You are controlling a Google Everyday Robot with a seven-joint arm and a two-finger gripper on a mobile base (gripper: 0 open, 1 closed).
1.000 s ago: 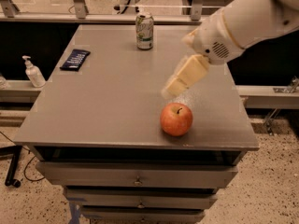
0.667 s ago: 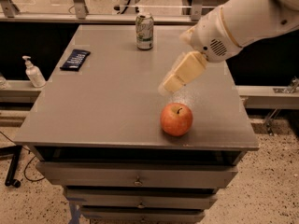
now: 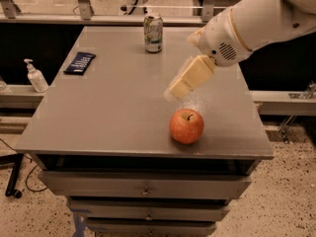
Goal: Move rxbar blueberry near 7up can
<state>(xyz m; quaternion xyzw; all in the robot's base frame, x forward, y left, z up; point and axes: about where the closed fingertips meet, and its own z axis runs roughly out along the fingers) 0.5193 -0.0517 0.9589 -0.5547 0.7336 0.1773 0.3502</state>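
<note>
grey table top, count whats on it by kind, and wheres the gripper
Snack bars: 1, the flat dark navy-blue wrapper
Drinks cans: 1, the upright white and green can
Fruit: 1, the round red apple
Total: 3
The cream gripper hovers over the grey table, close to the apple.

7up can [image 3: 153, 33] sits at the table's [image 3: 108, 112] back edge, top centre. rxbar blueberry [image 3: 79, 63] is upper left, apple [image 3: 186, 126] right of centre, gripper [image 3: 173, 94] hanging just up-left of it. Pump bottle [image 3: 35, 76] is off the table, far left.
</note>
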